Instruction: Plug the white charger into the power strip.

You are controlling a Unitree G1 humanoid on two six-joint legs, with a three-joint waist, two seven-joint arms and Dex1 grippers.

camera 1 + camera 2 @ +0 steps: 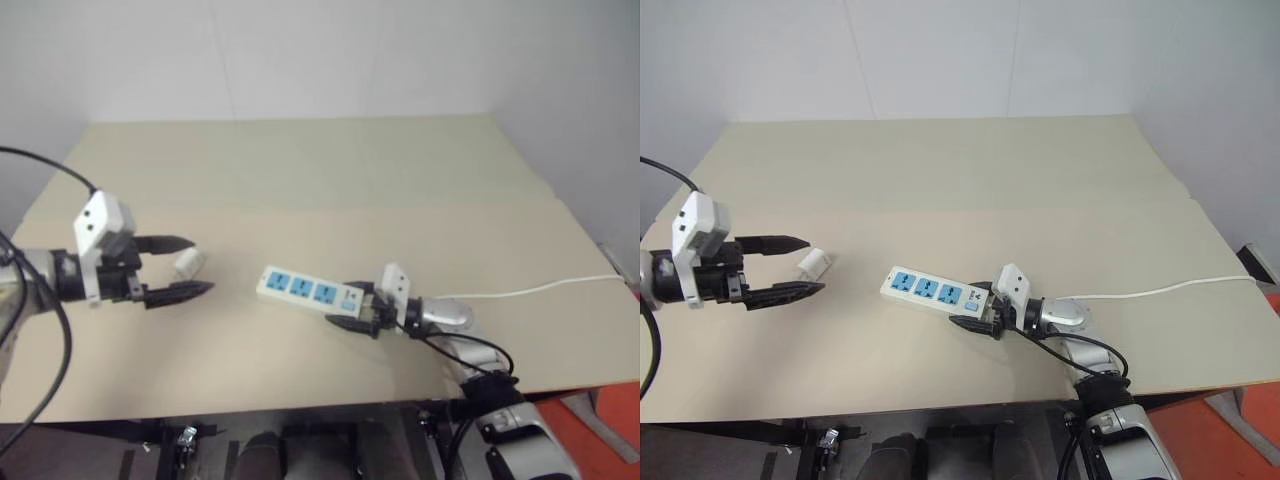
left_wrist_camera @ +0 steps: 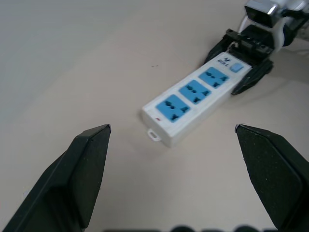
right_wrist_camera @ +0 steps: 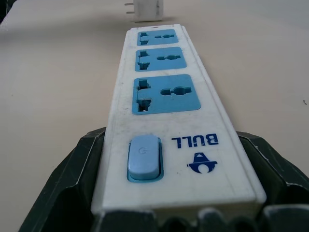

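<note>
- Right gripper (image 1: 978,322) clamps the power strip (image 1: 936,293) at its switch end, steadying it on the table (image 1: 990,190)
- Left gripper (image 1: 792,266) gapes empty beside the white charger (image 1: 813,264); judged next: grasp it, carry to a socket

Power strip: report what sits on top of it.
Nothing sits on the power strip: three blue sockets empty, switch bare. The right gripper clamps its switch end. The white charger lies apart on the table.

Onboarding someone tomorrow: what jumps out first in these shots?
The strip with its three blue sockets, near the table's front edge, its switch end clamped in the right tool. To its left, the small white charger lies on the table by the fingertips of the wide-open left tool.
</note>
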